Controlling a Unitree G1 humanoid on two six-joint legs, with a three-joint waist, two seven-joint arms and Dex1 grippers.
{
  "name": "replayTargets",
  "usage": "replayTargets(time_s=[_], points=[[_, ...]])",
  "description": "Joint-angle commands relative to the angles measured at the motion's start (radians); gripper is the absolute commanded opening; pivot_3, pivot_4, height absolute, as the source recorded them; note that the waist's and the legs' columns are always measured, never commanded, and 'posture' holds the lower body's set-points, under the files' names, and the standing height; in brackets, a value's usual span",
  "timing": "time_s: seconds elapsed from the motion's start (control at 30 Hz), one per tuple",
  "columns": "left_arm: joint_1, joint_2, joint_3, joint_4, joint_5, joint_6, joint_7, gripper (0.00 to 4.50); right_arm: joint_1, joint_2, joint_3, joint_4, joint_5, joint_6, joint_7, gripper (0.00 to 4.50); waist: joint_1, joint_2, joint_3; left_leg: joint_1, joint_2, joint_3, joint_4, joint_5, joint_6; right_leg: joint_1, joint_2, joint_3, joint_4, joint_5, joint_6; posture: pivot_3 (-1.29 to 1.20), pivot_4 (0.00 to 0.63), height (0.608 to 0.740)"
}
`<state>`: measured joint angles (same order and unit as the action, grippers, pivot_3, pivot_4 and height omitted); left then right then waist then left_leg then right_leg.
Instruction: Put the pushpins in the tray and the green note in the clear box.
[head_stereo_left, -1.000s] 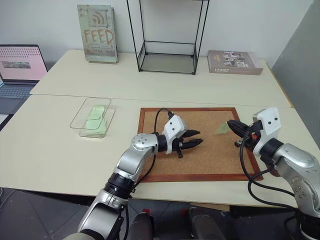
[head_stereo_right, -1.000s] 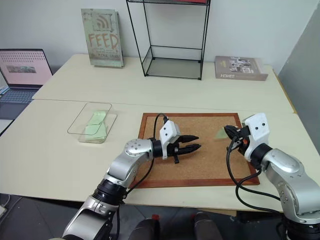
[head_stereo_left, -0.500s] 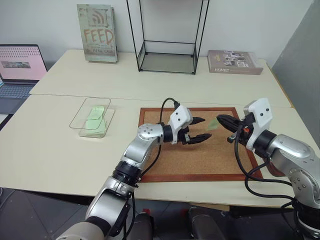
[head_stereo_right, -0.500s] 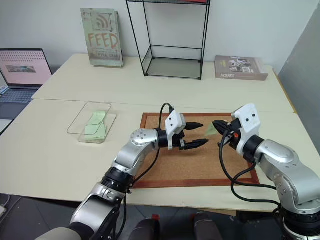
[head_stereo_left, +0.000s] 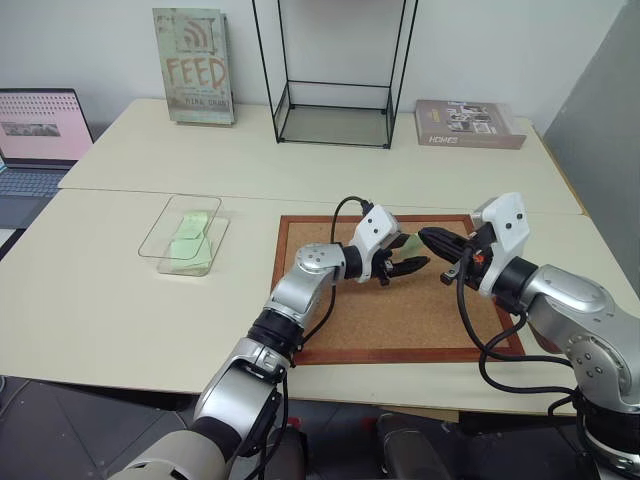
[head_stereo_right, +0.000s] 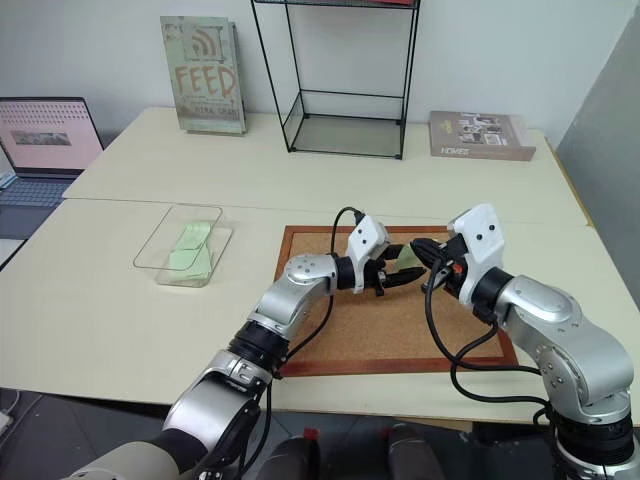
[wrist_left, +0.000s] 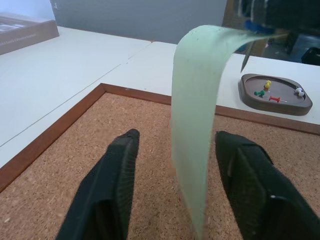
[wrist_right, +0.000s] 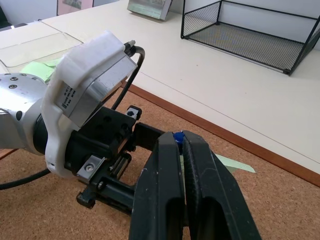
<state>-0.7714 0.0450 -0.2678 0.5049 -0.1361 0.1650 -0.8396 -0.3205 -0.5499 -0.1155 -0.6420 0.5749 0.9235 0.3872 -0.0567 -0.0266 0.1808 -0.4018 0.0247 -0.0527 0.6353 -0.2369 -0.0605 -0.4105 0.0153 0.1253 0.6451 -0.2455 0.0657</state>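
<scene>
— Pale bench (head_stereo_left: 120, 300), corkboard (head_stereo_left: 400, 310) in the middle. What's different from a second ago?

— Both arms have closed in. The right pincer (head_stereo_left: 428, 237) has swung towards nine o'clock, carrying the green note (wrist_left: 195, 125) off the cork. The left pincer (head_stereo_left: 412, 254) has come across to meet it near the board's one o'clock edge.

— Who has the note?

— The right one, clamped tight at the blue pushpin (wrist_right: 177, 136), with the slip hanging below. The left one stands parted, a finger (wrist_left: 107, 190) either side of the paper, neither touching and holding nothing.

— So, a handover?

— That's my reading. The left closes on the slip and the pin pulls free. Then the note goes to the clear box (head_stereo_left: 160, 225), well off at the board's ten o'clock, where green slips already lie.

— And the pin?

— To the tray (wrist_left: 250, 95), just beyond the board's frame, with coloured pins in it.
</scene>
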Motion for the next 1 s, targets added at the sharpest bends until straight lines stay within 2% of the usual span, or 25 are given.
replayTargets(time_s=[0.03,0.23,0.33,0.63,1.0], points=[[-0.024,-0.008,0.024,-0.021,-0.010,-0.025,-0.005,1.70,-0.015,0.002,-0.005,-0.047,0.017,-0.004,-0.007,0.00,0.000,0.000,0.000,0.000,0.000,0.000,0.000,0.000,0.000,0.000,0.000,0.000,0.000,0.000,0.000,0.00,0.150,0.740],[-0.017,-0.006,0.018,-0.024,-0.005,-0.039,-0.010,0.45,-0.005,0.003,-0.010,-0.054,0.016,-0.004,-0.008,0.00,0.000,0.000,0.000,0.000,0.000,0.000,0.000,0.000,0.000,0.000,0.000,0.000,0.000,0.000,0.000,0.00,0.150,0.740],[-0.018,-0.008,0.018,-0.015,-0.001,-0.044,-0.003,0.01,-0.003,0.005,-0.011,-0.057,0.015,-0.004,-0.011,0.00,0.000,0.000,0.000,0.000,0.000,0.000,0.000,0.000,0.000,0.000,0.000,0.000,0.000,0.000,0.000,0.00,0.150,0.740],[0.012,-0.004,0.003,-0.036,0.019,-0.038,0.018,0.01,0.009,0.011,-0.038,-0.076,0.028,-0.002,-0.026,0.00,0.000,0.000,0.000,0.000,0.000,0.000,0.000,0.000,0.000,0.000,0.000,0.000,0.000,0.000,0.000,0.00,0.150,0.740],[0.093,0.005,-0.019,-0.106,0.054,-0.029,0.034,0.01,0.062,-0.024,-0.250,-0.154,0.150,0.076,-0.088,0.00,0.002,0.000,0.000,0.000,0.000,0.000,0.000,0.000,0.000,0.000,0.000,0.000,0.001,0.000,0.000,0.00,0.150,0.740]])
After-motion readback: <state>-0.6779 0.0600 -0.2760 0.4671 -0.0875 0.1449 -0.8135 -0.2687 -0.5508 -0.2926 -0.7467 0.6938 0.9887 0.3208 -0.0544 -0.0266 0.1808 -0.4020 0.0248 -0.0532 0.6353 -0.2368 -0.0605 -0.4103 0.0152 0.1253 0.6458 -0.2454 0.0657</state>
